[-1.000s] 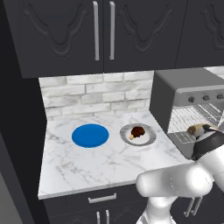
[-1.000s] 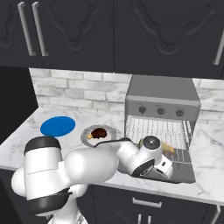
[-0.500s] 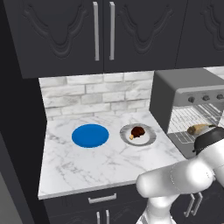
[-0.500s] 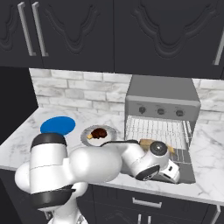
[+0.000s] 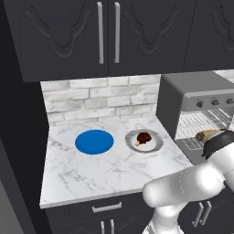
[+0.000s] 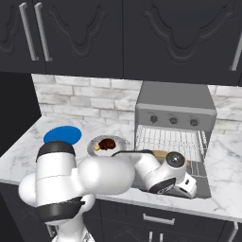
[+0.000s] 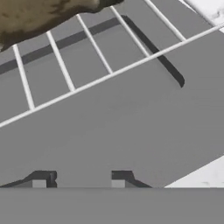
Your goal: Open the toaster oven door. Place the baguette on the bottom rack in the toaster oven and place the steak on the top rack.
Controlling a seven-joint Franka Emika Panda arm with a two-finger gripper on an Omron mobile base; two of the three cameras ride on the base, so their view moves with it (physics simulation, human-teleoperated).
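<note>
Hand view shows the gripper (image 7: 78, 183) with its two dark tips set apart and nothing between them, just above the grey open toaster oven door (image 7: 131, 131). The baguette (image 7: 39, 17) lies on the wire rack (image 7: 87, 48) inside the toaster oven (image 6: 175, 101). The steak (image 5: 144, 138) sits on its plate (image 5: 155, 145) on the counter (image 5: 91, 169), beside a blue plate (image 5: 94, 141)

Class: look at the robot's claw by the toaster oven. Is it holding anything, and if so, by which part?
Nothing is held. The claw has empty space between its fingertips, above the lowered toaster oven door; the baguette lies apart on the rack.
</note>
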